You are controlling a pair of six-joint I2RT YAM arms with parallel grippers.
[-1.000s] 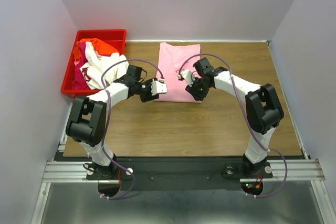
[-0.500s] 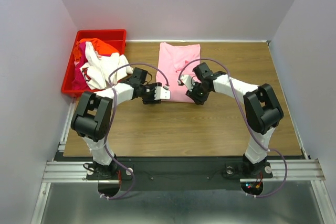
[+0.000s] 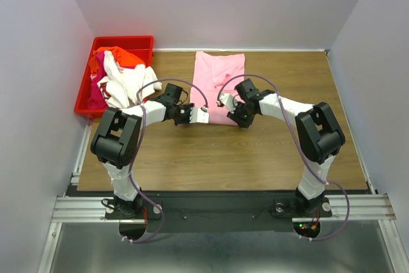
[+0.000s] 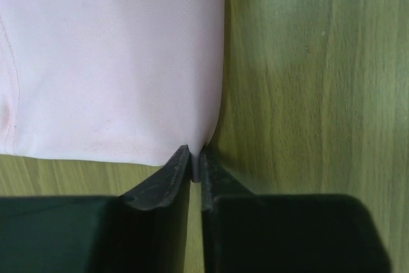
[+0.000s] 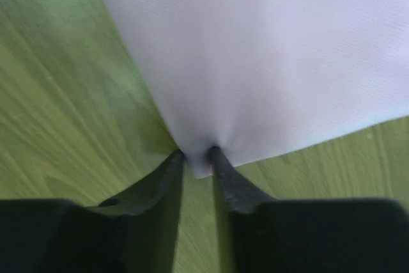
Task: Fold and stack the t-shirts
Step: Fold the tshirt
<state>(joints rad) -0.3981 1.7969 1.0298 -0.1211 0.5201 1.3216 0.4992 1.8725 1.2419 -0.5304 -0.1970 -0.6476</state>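
A light pink t-shirt (image 3: pixel 218 81) lies folded into a narrow strip at the middle back of the table. My left gripper (image 3: pixel 203 115) sits at its near left corner, shut on the cloth. The wrist view shows the pink t-shirt (image 4: pixel 115 62) with its corner pinched in my left gripper (image 4: pixel 196 163). My right gripper (image 3: pixel 238 118) is at the near right corner, closing on a tuck of the pink t-shirt (image 5: pixel 268 55) between its tips (image 5: pixel 197 161). White, orange-red and magenta t-shirts (image 3: pixel 118 75) are heaped in the red bin.
The red plastic bin (image 3: pixel 86 87) stands at the back left, against the left wall. Bare wooden tabletop (image 3: pixel 223 158) lies between the shirt and the arm bases. Walls close in the table at the back and both sides.
My left gripper moved down to the shirt's near left corner and closed on it. My right gripper shifted slightly down and tightened a little on the near right corner.
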